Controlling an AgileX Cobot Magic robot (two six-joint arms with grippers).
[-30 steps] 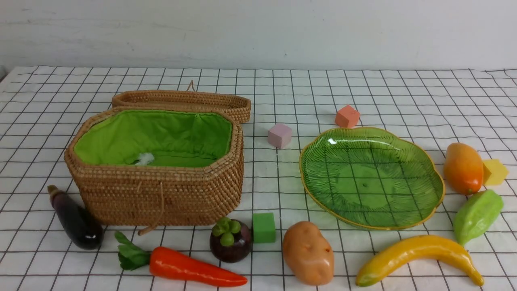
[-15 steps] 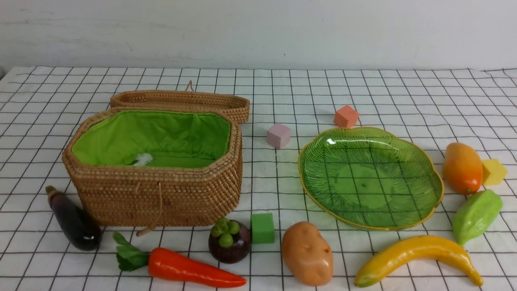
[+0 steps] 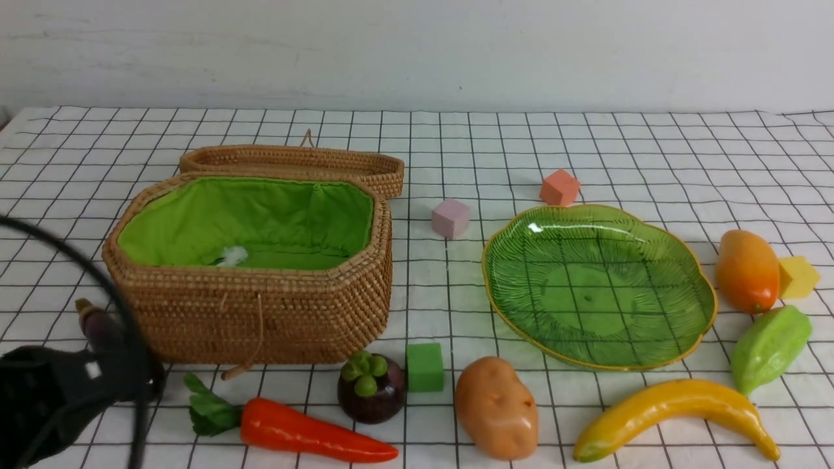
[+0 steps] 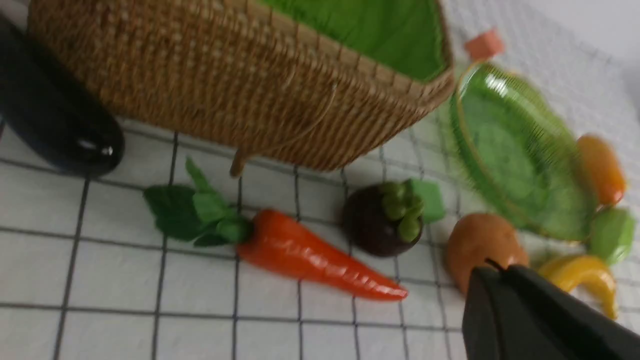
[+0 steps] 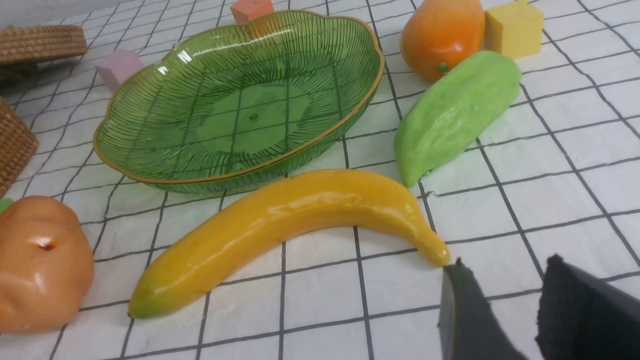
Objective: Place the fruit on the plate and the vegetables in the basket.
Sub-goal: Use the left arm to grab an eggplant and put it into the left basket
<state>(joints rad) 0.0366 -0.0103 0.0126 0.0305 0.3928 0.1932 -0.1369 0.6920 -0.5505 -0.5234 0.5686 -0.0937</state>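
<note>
The open basket stands at the left and the green plate at the right; neither holds any fruit or vegetable. Along the front lie the eggplant, carrot, mangosteen, potato and banana. The gourd and mango lie right of the plate. My left arm covers most of the eggplant. My left gripper is shut and empty, above the table near the carrot. My right gripper is open and empty beside the banana's tip.
Foam cubes lie about: green beside the mangosteen, pink and orange behind the plate, yellow against the mango. The basket's lid lies open behind it. A black cable arcs in front of the basket's left end.
My left arm and its cable have come into the front view at the lower left, over the eggplant. The fruit, vegetables, basket and plate have not moved.
</note>
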